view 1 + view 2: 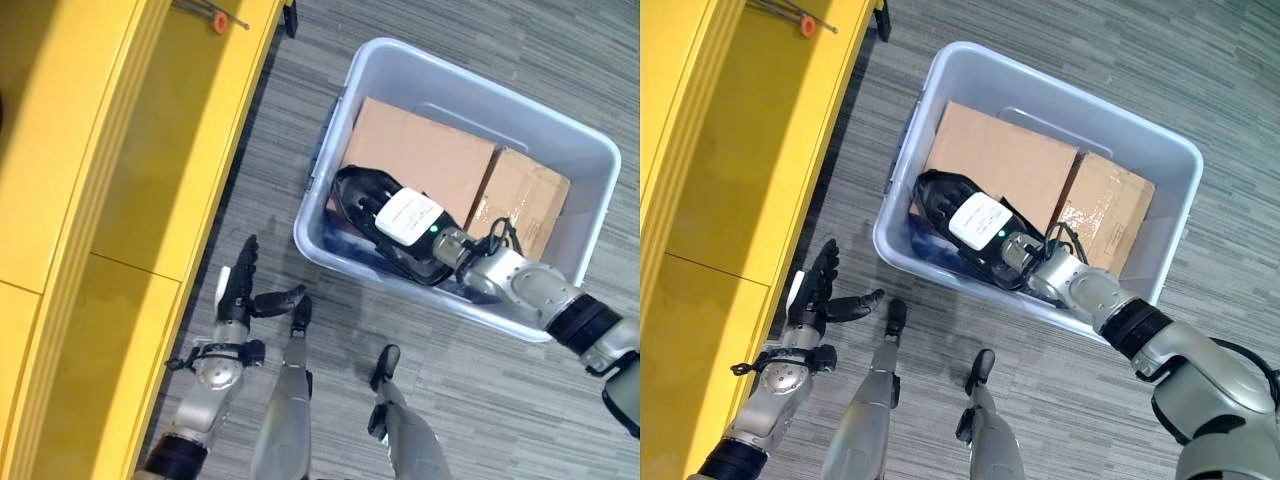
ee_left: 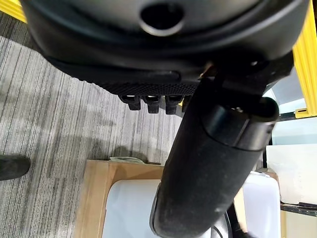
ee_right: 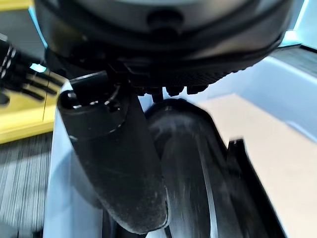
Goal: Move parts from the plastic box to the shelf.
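A: Right robot hand (image 1: 975,225) reaching into the plastic box (image 1: 940,70), lying over the near-left corner, at about nine o'clock inside the tub. Fingers (image 1: 352,185) stretching straight over a dark rounded part (image 3: 193,163), thumb pressing along its side in the right wrist view.

B: Gripping it, then?

A: Not looking like it: spread open over the dark part, just beside the edge of a brown cardboard carton (image 1: 1000,160).

B: And the rest of the box?

A: Holding two cartons, the larger one sitting at twelve o'clock from the right robot hand, the smaller carton (image 1: 1105,210) lying at three o'clock, touching the larger. Box resting on grey striped carpet floor (image 1: 500,40).

B: Left robot hand?

A: Left robot hand (image 1: 238,285) hanging over the floor at about seven o'clock from the box, well apart from it. Fingers stretching straight, thumb sticking out sideways, holding nothing.

B: Shelf?

A: Yellow shelf (image 1: 130,150) running along the nine o'clock side, near the left robot hand. Lying at its eleven o'clock end, a thin metal rod with an orange piece (image 1: 219,20).
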Controlling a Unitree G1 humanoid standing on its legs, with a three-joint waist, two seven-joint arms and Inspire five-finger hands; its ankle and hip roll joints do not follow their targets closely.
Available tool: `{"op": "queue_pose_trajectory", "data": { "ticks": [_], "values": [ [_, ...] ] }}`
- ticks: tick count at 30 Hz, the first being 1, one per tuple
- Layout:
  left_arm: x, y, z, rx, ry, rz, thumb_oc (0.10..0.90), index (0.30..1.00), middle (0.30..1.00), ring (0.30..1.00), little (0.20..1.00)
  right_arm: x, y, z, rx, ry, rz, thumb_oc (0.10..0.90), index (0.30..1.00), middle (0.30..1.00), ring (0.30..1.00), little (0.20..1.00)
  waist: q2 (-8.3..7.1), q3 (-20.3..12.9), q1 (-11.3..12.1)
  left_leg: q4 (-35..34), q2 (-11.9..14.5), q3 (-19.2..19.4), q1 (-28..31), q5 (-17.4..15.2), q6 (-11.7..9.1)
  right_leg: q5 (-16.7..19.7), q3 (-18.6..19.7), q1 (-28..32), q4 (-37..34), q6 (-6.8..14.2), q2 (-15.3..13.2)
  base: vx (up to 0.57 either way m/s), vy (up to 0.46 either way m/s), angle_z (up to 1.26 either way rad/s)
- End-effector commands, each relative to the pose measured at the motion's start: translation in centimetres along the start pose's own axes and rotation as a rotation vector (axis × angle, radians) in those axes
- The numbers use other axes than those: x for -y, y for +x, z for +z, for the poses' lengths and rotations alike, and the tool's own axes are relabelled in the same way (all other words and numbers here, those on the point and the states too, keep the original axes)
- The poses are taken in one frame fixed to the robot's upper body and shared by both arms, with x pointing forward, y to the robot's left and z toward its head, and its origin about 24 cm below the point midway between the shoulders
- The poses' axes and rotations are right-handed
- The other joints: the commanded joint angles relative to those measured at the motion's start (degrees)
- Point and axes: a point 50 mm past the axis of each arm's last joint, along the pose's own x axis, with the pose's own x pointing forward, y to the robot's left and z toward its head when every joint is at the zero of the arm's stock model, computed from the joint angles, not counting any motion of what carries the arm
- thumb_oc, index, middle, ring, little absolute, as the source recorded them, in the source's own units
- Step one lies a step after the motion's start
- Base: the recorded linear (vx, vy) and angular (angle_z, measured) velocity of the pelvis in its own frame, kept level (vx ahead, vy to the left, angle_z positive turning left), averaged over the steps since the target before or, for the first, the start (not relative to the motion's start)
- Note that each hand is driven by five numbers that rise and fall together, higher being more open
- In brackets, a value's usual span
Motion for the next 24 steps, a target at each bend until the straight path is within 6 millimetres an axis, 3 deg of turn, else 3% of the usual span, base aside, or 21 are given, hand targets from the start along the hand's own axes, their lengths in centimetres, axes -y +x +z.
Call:
{"op": "queue_pose_trajectory", "data": {
  "ticks": [1,10,16,24],
  "values": [
    [-0.6,0.2,3.5,0.201,0.002,0.007,0.900,1.000,1.000,1.000,1.000,3.1,-0.1,-3.1,-0.059,-0.123,-0.095,0.900,1.000,1.000,1.000,1.000,-1.98,-1.15,0.52,-0.04,2.76,0.80,3.58,-3.85,-2.80,1.88,0.99,-3.39,3.95,0.74,-2.86,0.00,0.000,0.08],
    [-0.4,0.4,3.8,0.218,-0.034,0.000,0.900,1.000,1.000,1.000,1.000,0.2,0.2,-6.1,-0.199,-0.127,0.077,0.900,1.000,1.000,1.000,1.000,-0.27,0.80,2.24,-0.05,1.96,-0.20,1.24,-3.21,-2.96,2.12,-0.09,-4.60,3.66,0.80,-3.10,0.00,0.000,0.01],
    [0.4,0.8,4.0,0.221,-0.076,-0.002,0.900,1.000,1.000,1.000,1.000,-1.6,-1.1,-9.5,-0.497,0.302,0.014,0.900,1.000,1.000,1.000,1.000,1.31,1.23,2.93,-0.15,1.00,-0.54,0.69,-3.10,-2.60,2.05,-0.96,-4.80,4.02,0.89,-4.01,0.01,0.021,0.08],
    [0.5,0.8,3.9,0.206,-0.112,0.028,0.900,1.000,1.000,1.000,1.000,-2.1,-1.4,-10.5,-0.744,0.760,-0.238,0.900,1.000,1.000,1.000,1.000,1.67,1.29,2.12,-0.13,0.79,0.13,1.66,-3.77,-1.91,1.91,0.03,-4.84,4.56,0.72,-4.20,0.01,0.032,0.06]
  ]
}}
